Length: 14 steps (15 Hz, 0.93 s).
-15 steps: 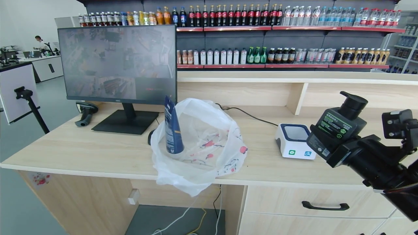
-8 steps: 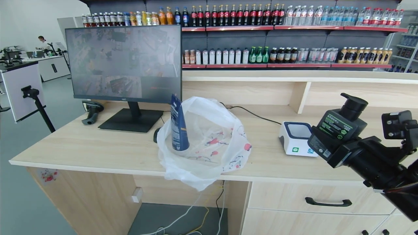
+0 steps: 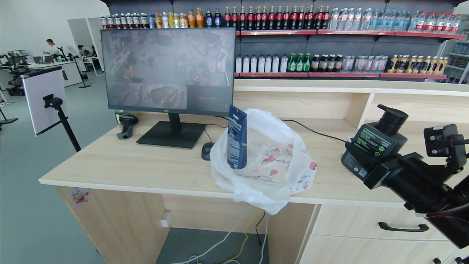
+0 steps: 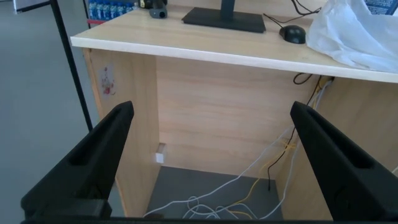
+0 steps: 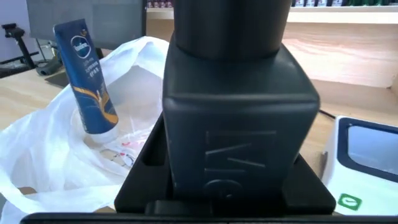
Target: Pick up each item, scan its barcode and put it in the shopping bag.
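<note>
Black bottle (image 3: 373, 146) with a round cap and green label is held tight by the right end effector (image 3: 378, 171), near the white shopping bag (image 3: 278, 172) on the tabletop (image 3: 146, 165). Left end effector (image 4: 211, 155) is wide open.

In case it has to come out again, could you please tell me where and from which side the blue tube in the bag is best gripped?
Probably the upper half of the blue tube, which stands upright, wide end up, and rises clear of the shopping bag. Come from above and the front: the monitor stands just behind, and bag film surrounds the tube's base.
</note>
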Motion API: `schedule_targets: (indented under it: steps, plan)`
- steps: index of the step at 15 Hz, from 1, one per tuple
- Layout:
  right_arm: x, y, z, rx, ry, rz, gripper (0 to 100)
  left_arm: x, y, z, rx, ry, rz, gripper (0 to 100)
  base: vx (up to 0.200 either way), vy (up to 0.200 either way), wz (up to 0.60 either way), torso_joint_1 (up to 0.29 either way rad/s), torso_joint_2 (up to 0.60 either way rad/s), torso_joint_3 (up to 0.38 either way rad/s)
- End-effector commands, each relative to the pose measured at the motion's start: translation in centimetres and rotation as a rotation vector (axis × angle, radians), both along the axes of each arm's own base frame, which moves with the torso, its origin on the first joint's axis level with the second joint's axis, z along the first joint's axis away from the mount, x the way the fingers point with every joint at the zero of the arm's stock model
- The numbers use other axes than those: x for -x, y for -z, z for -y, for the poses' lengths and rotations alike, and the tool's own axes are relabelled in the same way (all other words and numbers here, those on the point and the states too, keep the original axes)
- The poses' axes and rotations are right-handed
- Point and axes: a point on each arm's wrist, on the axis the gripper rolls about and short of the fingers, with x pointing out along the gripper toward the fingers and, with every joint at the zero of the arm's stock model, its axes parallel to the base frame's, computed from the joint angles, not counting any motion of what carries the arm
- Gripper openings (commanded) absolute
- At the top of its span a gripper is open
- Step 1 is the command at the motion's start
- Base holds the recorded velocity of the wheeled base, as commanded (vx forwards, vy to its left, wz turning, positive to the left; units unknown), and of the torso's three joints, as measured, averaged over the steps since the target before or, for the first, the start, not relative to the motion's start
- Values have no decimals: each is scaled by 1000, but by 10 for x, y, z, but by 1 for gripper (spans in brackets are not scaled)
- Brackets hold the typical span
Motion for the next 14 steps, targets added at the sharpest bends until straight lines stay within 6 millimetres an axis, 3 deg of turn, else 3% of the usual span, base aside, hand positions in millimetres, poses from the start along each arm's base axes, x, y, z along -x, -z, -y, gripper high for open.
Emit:
schedule_targets:
  steps: [1,7,14]
  plan:
    - [-3,4,-1,4,0,-16,0,0,0,0,0,-3,1,100,0,0,0,0,0,0]
    - [-5,6,-2,7,-3,-25,0,0,0,0,-1,0,2,100,167,0,0,0,-2,2]
    - [-5,6,-2,6,-2,-23,0,0,0,0,2,-1,1,100,0,0,0,0,0,0]
